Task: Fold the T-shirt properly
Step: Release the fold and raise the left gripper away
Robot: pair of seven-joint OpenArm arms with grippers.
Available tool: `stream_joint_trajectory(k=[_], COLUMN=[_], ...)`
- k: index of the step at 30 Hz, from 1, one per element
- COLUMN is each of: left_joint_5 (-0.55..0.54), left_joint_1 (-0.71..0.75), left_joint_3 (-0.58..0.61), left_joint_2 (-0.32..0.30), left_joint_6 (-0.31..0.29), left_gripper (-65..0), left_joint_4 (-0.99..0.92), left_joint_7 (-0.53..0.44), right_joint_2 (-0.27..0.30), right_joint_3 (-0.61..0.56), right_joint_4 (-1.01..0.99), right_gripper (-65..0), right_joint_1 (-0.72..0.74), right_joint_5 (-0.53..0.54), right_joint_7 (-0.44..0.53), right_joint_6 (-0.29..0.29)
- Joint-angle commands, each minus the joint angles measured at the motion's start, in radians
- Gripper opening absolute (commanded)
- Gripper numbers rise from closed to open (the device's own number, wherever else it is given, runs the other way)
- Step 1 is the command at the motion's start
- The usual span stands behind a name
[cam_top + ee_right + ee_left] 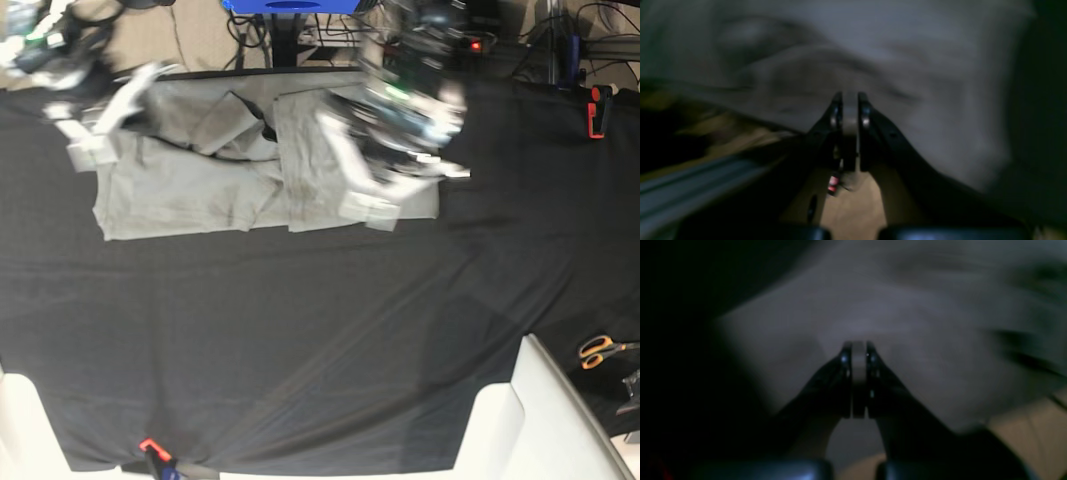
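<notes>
The left gripper is shut on nothing above the grey cloth of the T-shirt; the right gripper is shut and empty above the shirt likewise; both wrist views are dim and smeared, so folds and collar cannot be made out; only the base view shows the shirt lying crumpled at the far edge of the black table cloth, orange scissors well apart.
</notes>
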Motion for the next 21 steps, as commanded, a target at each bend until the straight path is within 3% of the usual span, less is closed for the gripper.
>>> stream_joint_trajectory(k=[1, 6, 10, 13, 17, 19, 21], left_joint_5=[0.002, 0.002, -0.018, -0.153, -0.436, -0.592, -0.693], left_joint_1=[0.0, -0.025, -0.017, 0.029, 0.14, 0.219, 0.267], left_joint_3=[-0.037, -0.277, -0.496, -0.63, -0.682, -0.68, -0.68], left_joint_2=[0.005, -0.02, -0.061, -0.135, -0.269, -0.336, -0.381], left_joint_6=[0.0, 0.0, -0.001, -0.001, -0.012, -0.081, -0.181], left_gripper=[-65.0, -65.0, -65.0, -65.0, -65.0, -65.0, -65.0], left_joint_4=[0.021, 0.049, 0.044, 0.038, -0.014, -0.088, -0.197], left_joint_7=[-0.008, -0.008, -0.008, -0.008, -0.037, -0.157, -0.293], right_joint_2=[0.011, 0.032, -0.006, -0.03, -0.037, -0.037, -0.038], right_joint_3=[-0.035, -0.245, -0.275, -0.277, -0.277, -0.277, -0.279], right_joint_4=[0.016, 0.013, -0.048, -0.097, -0.131, -0.143, -0.154], right_gripper=[-65.0, -65.0, -65.0, -64.2, -51.6, -44.4, -41.9], right_joint_1=[0.001, 0.024, 0.064, 0.073, 0.084, 0.093, 0.106], right_joint_5=[0.003, 0.002, 0.006, 0.006, 0.006, 0.006, 0.006], right_joint_7=[0.017, 0.014, -0.052, -0.059, -0.058, -0.058, -0.058], right_joint_6=[0.001, -0.002, -0.002, -0.002, -0.002, -0.002, -0.002])
